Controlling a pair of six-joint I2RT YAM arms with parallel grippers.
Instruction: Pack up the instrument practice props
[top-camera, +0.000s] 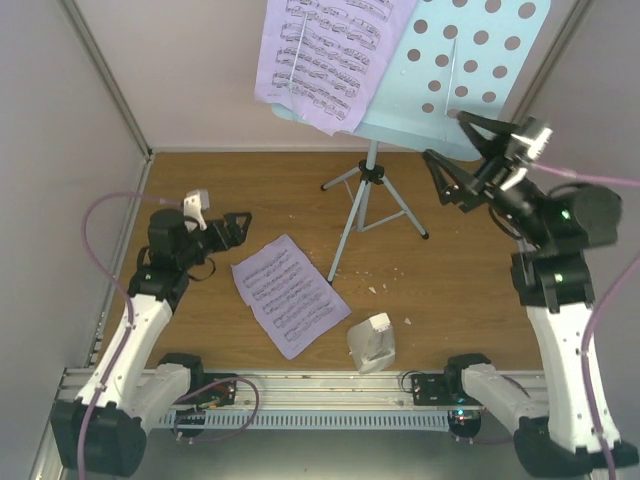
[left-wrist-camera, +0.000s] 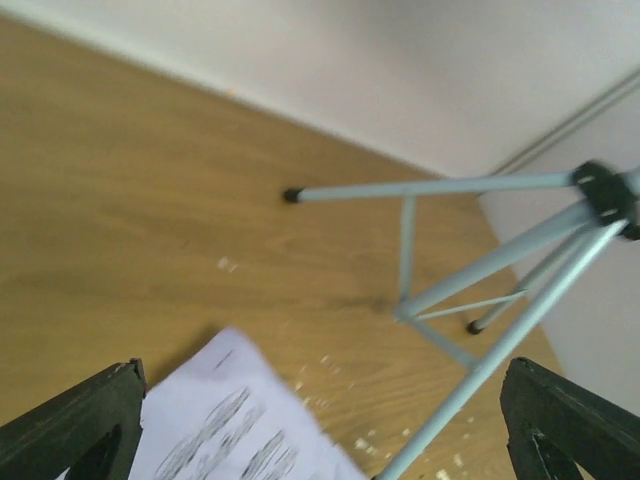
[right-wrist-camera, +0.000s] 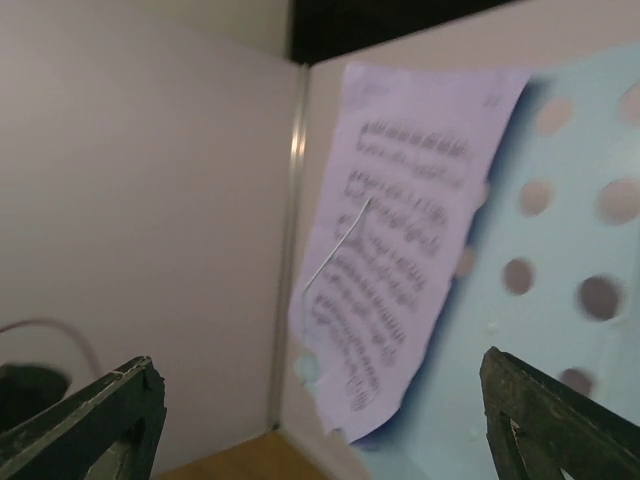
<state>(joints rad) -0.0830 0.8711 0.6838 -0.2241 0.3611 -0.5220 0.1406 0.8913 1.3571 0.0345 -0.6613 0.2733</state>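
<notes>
L hand & R hand both released, empty; pale-blue hole-punched stand carries lavender sheet.

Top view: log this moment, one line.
left gripper open; right gripper open, facing music stand; sheet on stand; pages, metronome on table

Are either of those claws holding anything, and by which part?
Nothing is held. The left jaws gape open near the sheet music on the table; the right jaws gape open facing the music stand, touching nothing.
</notes>
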